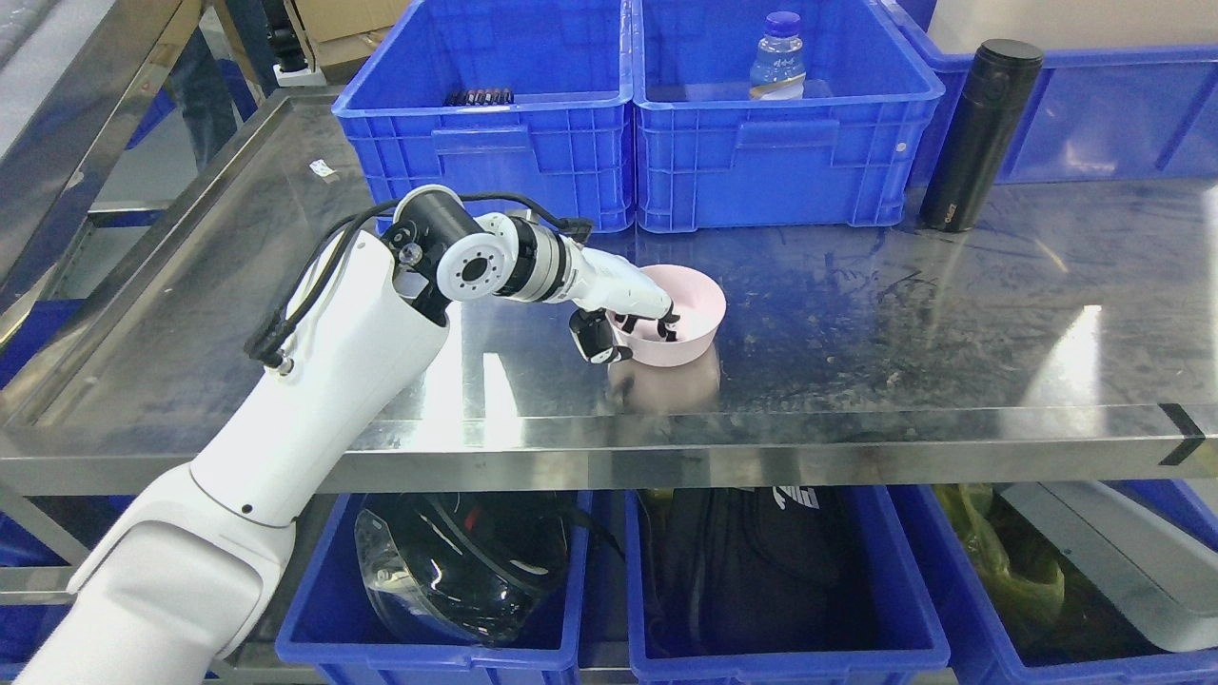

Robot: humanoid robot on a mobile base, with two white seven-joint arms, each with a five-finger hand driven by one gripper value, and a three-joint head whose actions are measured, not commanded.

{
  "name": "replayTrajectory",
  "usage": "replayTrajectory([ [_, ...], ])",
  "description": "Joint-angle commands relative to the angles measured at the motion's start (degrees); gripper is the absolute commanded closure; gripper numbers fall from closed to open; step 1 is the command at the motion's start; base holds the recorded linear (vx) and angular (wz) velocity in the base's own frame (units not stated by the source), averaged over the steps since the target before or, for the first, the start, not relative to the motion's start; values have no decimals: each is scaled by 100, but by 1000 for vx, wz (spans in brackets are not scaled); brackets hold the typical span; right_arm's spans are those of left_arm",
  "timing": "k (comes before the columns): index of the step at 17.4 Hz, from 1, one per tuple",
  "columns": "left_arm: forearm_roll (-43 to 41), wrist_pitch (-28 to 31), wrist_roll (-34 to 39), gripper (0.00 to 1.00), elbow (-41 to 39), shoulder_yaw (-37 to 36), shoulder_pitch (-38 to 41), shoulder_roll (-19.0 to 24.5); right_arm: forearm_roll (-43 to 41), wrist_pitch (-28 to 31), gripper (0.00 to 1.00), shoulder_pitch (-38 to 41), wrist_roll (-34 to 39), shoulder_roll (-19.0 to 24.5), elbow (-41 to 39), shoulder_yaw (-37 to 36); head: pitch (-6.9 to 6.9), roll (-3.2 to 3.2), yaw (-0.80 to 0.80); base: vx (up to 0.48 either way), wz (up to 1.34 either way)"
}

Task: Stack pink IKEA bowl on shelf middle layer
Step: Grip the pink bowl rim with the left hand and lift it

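Your left hand (636, 322) is at the middle of the frame, fingers (666, 328) hooked over the pink bowl's (690, 309) near-left rim, grasping it on the shelf (856, 323).

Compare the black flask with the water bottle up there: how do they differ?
The flask is black and opaque; the bottle is clear with a blue cap. The flask stands on the bare steel shelf; the bottle stands inside a blue crate. The flask shows whole, the bottle only its top. Both stand upright.
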Motion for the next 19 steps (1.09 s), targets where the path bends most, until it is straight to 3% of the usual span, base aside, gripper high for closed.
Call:
replayTrajectory([
  [1,37,-691,-467,99,152,2112,477,-952,0,0,0,17,2,-100,-100,0,0,0,0,6,17],
  [5,46,-1650,-449,99,117,3124,574,-1451,0,0,0,17,2,-100,-100,0,0,0,0,9,99],
  [9,55,-2441,-405,99,91,3670,556,-1451,0,0,0,17,2,-100,-100,0,0,0,0,2,-20],
  [13,187,-2715,-405,99,56,4057,513,-1451,0,0,0,17,2,-100,-100,0,0,0,0,-6,-21],
  [16,503,-3304,-266,99,47,4242,214,-1451,0,0,0,17,2,-100,-100,0,0,0,0,0,0],
  [19,661,-3304,-98,99,12,4313,99,-1451,0,0,0,17,2,-100,-100,0,0,0,0,0,0],
])
